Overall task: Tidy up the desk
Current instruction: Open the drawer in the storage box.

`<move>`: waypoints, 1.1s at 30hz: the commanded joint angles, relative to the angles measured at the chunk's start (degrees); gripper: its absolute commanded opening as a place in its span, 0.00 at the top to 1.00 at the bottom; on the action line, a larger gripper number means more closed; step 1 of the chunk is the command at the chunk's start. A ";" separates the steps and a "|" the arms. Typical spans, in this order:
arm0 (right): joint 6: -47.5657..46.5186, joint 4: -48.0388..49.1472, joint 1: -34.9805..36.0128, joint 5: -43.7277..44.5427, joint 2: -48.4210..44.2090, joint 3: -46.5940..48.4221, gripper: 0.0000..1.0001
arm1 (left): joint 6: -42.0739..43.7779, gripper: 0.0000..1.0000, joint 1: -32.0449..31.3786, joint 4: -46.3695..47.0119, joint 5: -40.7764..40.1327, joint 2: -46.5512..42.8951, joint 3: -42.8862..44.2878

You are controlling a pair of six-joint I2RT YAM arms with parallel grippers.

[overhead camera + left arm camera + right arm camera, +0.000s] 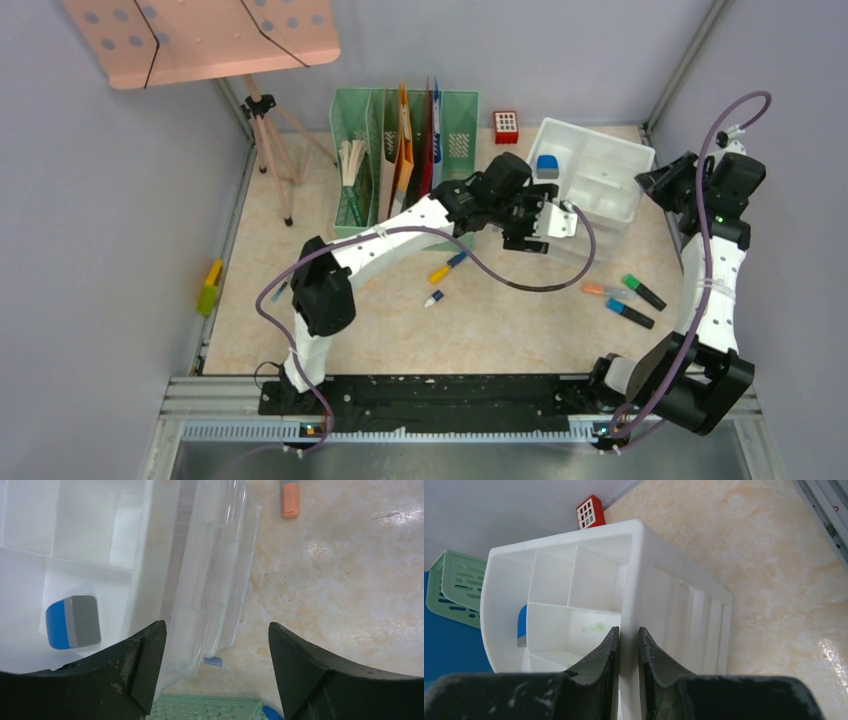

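One spread left claw (216, 626) above the desk (350, 580)

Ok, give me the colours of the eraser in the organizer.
Blue and grey; the eraser in the white organizer shows best in the left wrist view.

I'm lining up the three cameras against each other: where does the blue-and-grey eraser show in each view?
Top external: the eraser is above centre, in the left-hand compartment of the white organizer.
Left wrist: eraser at lower left, lying in a compartment.
Right wrist: only a blue-grey sliver of the eraser shows, left of centre, behind a divider.
Shared landmark: the white organizer.
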 commanded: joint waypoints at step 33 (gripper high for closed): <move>-3.16 -3.60 0.16 -0.46 1.47 1.07 1.00 | 12.81 0.20 -1.90 -3.08 -4.73 4.88 3.41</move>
